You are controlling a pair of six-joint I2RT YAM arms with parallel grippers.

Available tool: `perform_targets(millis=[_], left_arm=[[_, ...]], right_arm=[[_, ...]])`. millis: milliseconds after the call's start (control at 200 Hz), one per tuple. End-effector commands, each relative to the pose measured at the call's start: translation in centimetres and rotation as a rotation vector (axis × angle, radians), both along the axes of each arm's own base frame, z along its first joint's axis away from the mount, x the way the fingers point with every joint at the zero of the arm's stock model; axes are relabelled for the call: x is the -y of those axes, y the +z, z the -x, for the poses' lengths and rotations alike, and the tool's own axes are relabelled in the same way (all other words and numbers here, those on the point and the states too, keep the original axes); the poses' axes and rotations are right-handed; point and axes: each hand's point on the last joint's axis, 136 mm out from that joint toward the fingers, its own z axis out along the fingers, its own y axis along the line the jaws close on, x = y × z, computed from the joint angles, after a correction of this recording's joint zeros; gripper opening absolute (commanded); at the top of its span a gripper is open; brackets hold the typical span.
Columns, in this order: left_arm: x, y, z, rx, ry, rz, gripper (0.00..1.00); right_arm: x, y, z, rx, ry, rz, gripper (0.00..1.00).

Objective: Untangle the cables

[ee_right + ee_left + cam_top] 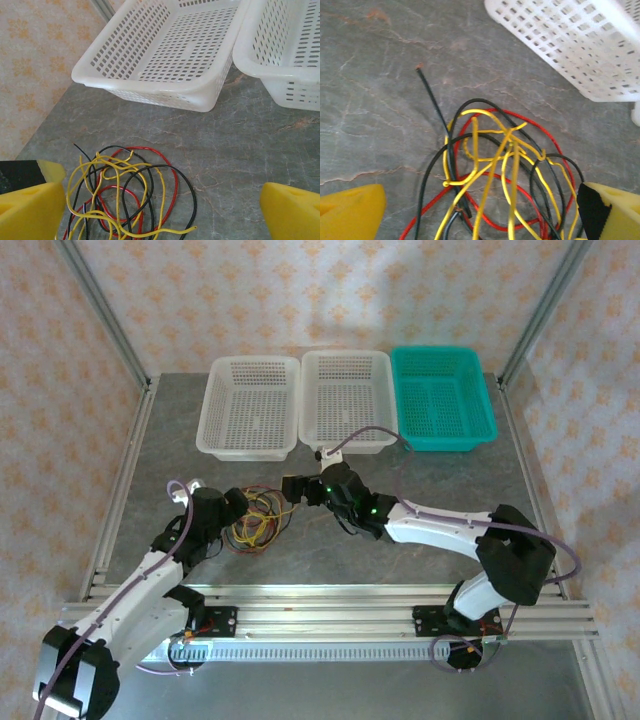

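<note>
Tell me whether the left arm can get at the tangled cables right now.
Probably yes: the left fingers stand open on either side of the cables, close above them, with nothing lying in between.

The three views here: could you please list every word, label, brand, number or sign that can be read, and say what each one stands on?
None: no word, label, brand, number or sign can be read.
The left white basket, middle white basket, teal basket and cables show no print; the wallpaper carries only an orange floral pattern.
</note>
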Motion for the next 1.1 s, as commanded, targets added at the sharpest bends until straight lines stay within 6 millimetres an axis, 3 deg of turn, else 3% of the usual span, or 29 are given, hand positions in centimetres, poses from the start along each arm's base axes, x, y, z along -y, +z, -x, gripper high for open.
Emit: perform_targets(millis=[0,350,566,1096], left_arm=[[-0.4,-1.3,0.7,-0.054,0.02,0.017,0.99],[0.1,-3.6,0.6,-0.149,-0.02,0.008,0.99],[0.9,-4.1,0.0,-0.151,-0.054,0.024,0.99],[3.5,-5.4,-0.8,-0.168,-0.194,0.06,0.99]], right_arm=[[-0.5,2.2,-0.6,0.033,-0.012,-0.04,1.0],[-1.1,2.5,-0.3,0.024,0.018,-0.055,1.0],[-0.4,2.0,-0.5,0.023,-0.014,-0.035,1.0],[5.4,1.8,-1.7,0.022,-0.284,0.019,0.99]])
